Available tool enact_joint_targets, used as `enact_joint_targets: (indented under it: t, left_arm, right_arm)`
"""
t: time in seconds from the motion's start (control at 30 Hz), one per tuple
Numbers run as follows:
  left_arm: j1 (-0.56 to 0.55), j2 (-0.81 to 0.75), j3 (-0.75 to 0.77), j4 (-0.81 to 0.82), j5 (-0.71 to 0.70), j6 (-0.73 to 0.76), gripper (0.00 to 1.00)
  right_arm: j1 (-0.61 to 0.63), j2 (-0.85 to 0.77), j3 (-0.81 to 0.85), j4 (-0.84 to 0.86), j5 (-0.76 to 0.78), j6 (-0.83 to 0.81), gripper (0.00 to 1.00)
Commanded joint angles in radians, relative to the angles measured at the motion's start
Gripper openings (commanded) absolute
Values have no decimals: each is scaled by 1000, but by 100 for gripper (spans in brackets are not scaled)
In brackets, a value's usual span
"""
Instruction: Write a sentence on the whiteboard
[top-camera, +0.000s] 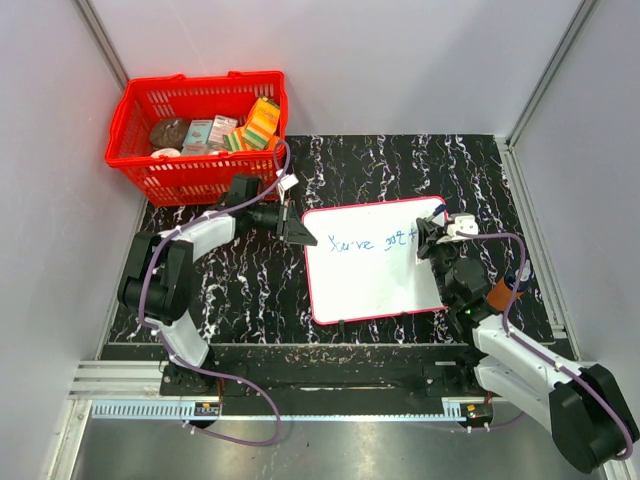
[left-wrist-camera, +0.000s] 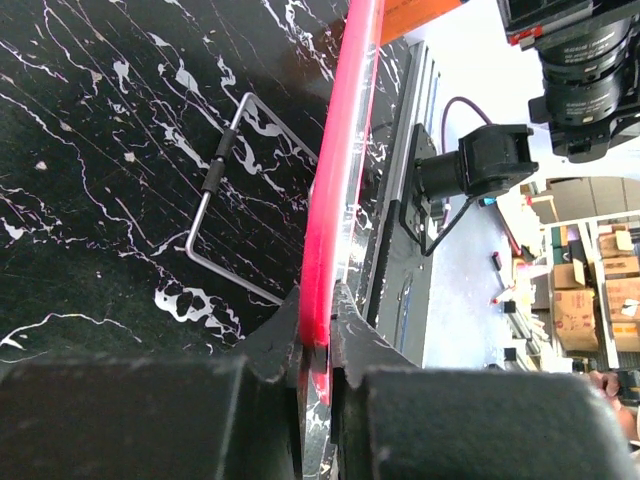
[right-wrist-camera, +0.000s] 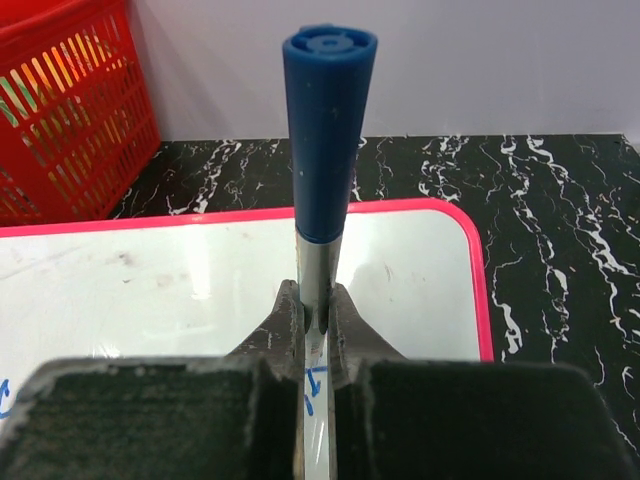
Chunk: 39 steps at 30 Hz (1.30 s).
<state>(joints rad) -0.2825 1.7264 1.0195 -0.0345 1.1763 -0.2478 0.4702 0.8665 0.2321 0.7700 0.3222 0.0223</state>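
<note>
The whiteboard (top-camera: 370, 285), white with a thin red frame, is held up over the black marbled table right of centre. Blue handwriting, the sentence (top-camera: 372, 242), runs across its upper half and ends under the right gripper. My left gripper (top-camera: 300, 237) is shut on the board's left edge; in the left wrist view the red frame (left-wrist-camera: 340, 180) is pinched between the jaws of the left gripper (left-wrist-camera: 318, 340). My right gripper (top-camera: 430, 240) is shut on a marker (right-wrist-camera: 328, 120) with a blue end cap, held upright over the whiteboard (right-wrist-camera: 150, 290). A blue stroke (right-wrist-camera: 312, 380) shows between the jaws of the right gripper (right-wrist-camera: 316, 320).
A red basket (top-camera: 130, 120) with boxes and packets stands at the back left. A wire stand (left-wrist-camera: 215, 170) sticks out from under the board. White walls close in the table (top-camera: 400, 165) on three sides. A metal rail runs along the near edge.
</note>
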Motion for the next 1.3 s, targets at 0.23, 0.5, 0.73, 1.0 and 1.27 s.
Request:
enact_joint_targets:
  t: [0.23, 0.5, 0.73, 1.0, 1.27]
  left_arm:
    - [29, -42, 108, -379, -230, 387, 0]
    - [115, -96, 91, -472, -263, 479, 0]
    - [117, -93, 90, -469, -299, 467, 0]
    - [115, -90, 91, -467, -305, 464, 0]
    - [115, -93, 91, -469, -305, 463, 0]
  right_arm:
    - [-7, -27, 70, 46, -66, -4, 0]
    - [-7, -6, 53, 89, -172, 28, 0]
    - [-7, 40, 67, 133, -224, 42, 0]
    - [-7, 124, 78, 192, -222, 53, 0]
    - [-7, 131, 70, 198, -189, 41, 0]
